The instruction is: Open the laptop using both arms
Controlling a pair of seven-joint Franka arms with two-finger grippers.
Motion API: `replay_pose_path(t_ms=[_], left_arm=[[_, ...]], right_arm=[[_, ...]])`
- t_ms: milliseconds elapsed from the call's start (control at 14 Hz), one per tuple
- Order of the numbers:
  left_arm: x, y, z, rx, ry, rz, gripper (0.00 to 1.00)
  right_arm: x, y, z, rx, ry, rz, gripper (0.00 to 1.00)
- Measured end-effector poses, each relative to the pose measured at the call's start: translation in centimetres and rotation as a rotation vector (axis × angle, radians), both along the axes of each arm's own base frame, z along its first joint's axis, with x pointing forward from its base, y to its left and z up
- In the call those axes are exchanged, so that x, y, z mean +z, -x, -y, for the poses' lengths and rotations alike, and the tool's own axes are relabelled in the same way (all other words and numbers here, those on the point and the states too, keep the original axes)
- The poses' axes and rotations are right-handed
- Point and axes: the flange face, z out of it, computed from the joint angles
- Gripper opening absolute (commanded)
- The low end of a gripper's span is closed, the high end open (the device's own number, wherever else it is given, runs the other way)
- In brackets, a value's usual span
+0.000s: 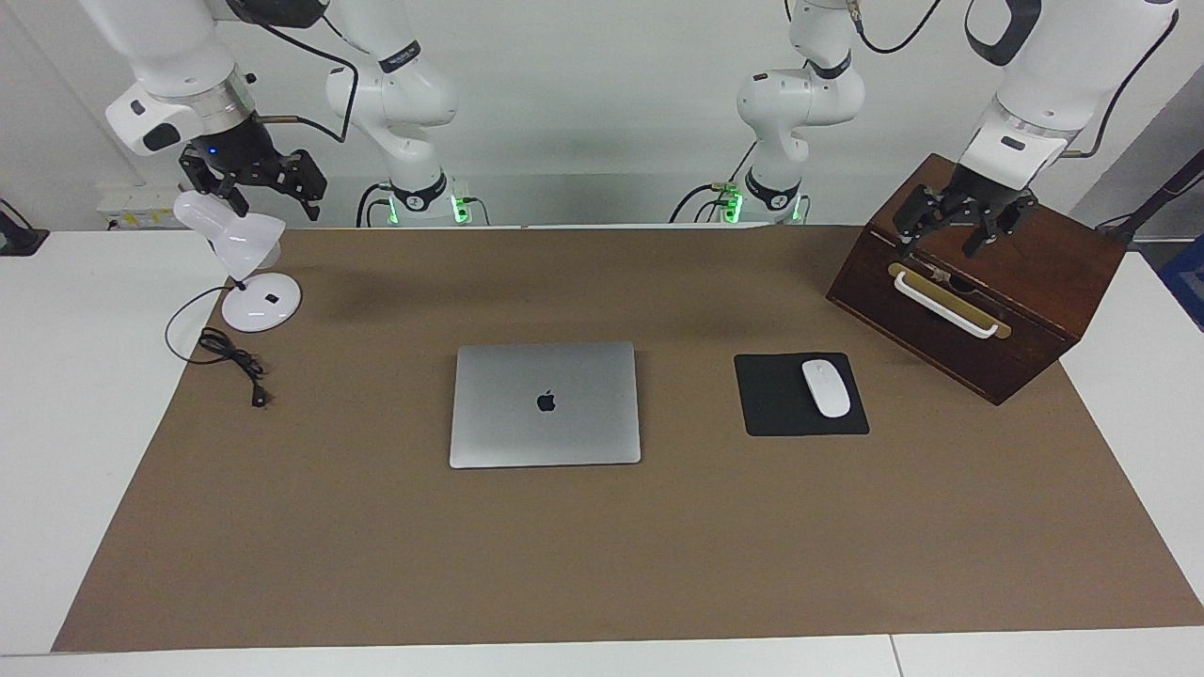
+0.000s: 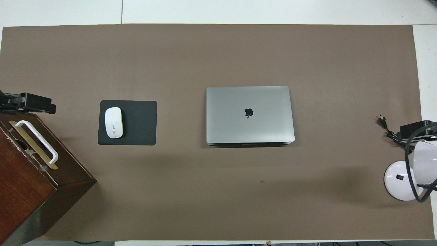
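Only sign: dark apple logo centred on laptop (image 1: pixel 545 404) lid; no readable txt.

Two white arms, glossy rounded shells. Left arm (image 1: pixel 1063 66): dark grey band up the link, silver ring at the wrist just above the gripper, small dark oval marking on the white wrist housing, black cable looping alongside. Right arm (image 1: pixel 169 66): same silver ring, grey patch on the wrist block, black cable trailing off. Left gripper (image 1: pixel 959 230) and right gripper (image 1: pixel 252 183): black, skeletal, angular linkages. Black collars and green lights at both bases.
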Motion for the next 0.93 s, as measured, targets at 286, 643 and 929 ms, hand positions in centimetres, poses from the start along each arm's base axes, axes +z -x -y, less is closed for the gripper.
replay_pose_path(t_ms=[286, 643, 929], left_arm=[[0.0, 0.1, 0.0, 0.0, 0.0, -0.007, 1.0], [0.0, 0.1, -0.3, 0.007, 0.0, -0.007, 1.0], [-0.3, 0.1, -0.3, 0.009, 0.0, -0.012, 0.78]], right_arm=[[0.0, 0.0, 0.4, -0.008, -0.001, 0.0, 1.0], [-2.2, 0.5, 2.2, -0.009, -0.016, 0.054, 1.0], [-6.4, 1.9, 8.3, -0.025, -0.202, 0.186, 1.0]])
